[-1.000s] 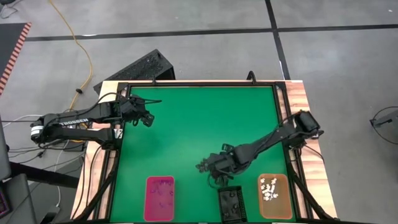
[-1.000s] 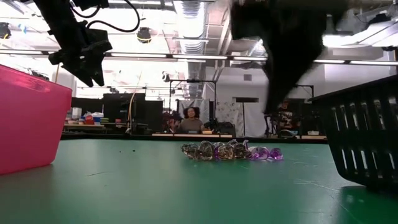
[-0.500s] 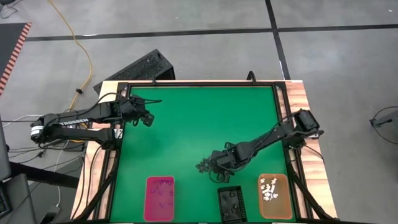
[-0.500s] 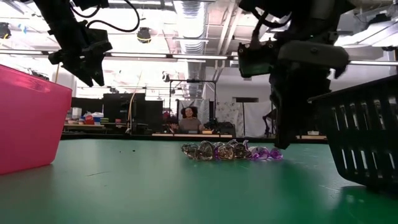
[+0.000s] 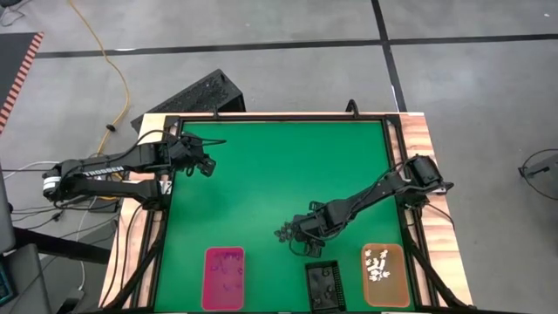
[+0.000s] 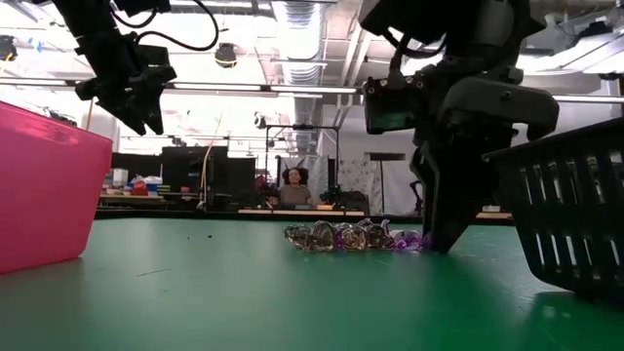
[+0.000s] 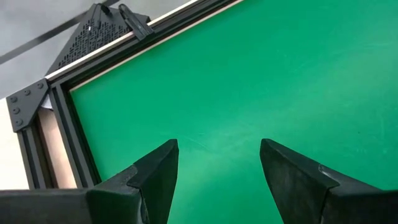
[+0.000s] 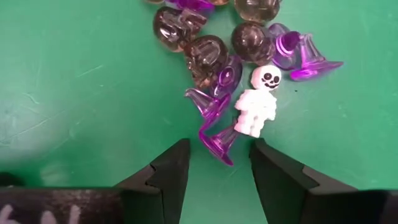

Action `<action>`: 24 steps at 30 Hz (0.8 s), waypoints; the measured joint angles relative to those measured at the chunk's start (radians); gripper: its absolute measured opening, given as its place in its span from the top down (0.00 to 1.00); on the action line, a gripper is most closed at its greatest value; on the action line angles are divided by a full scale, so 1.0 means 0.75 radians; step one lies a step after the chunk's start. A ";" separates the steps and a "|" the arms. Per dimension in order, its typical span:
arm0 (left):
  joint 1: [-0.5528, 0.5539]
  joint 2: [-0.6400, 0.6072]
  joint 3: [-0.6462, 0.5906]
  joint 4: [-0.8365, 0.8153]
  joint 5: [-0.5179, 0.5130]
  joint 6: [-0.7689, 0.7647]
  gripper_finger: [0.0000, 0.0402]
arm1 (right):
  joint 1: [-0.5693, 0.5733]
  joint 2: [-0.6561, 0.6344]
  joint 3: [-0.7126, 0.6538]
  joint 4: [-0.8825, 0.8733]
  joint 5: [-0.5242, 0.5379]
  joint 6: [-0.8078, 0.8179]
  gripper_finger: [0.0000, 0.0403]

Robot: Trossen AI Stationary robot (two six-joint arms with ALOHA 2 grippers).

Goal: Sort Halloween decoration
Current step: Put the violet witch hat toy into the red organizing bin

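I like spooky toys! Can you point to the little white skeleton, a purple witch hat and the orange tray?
white skeleton [image 8: 257, 107]: right wrist view, its chest.
purple witch hat [image 8: 307, 55]: right wrist view, its brim.
orange tray [image 5: 392, 292]: high view, bare floor near its rim.

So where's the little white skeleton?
In the right wrist view, the white skeleton lies on the green mat at the edge of the trinket pile, beside purple witch hats, just ahead of the open right gripper.

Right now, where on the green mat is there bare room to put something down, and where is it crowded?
The middle of the green mat is bare, between the left hand and the pile of trinkets. It is crowded near the front: the right hand, open, sits at the pile, with the pink tray, black tray and orange tray in front of it.
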 joint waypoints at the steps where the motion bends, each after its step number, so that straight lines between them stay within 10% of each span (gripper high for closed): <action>1: 0.001 0.000 0.000 0.000 0.000 0.000 0.46 | 0.002 0.000 0.001 -0.003 0.002 0.000 0.54; 15: 0.000 0.000 0.000 0.004 -0.017 -0.010 0.46 | 0.003 -0.003 0.045 -0.057 -0.021 0.032 0.93; 24: 0.000 0.000 0.000 0.002 -0.017 -0.030 0.46 | 0.003 0.002 0.170 -0.174 -0.020 0.031 0.95</action>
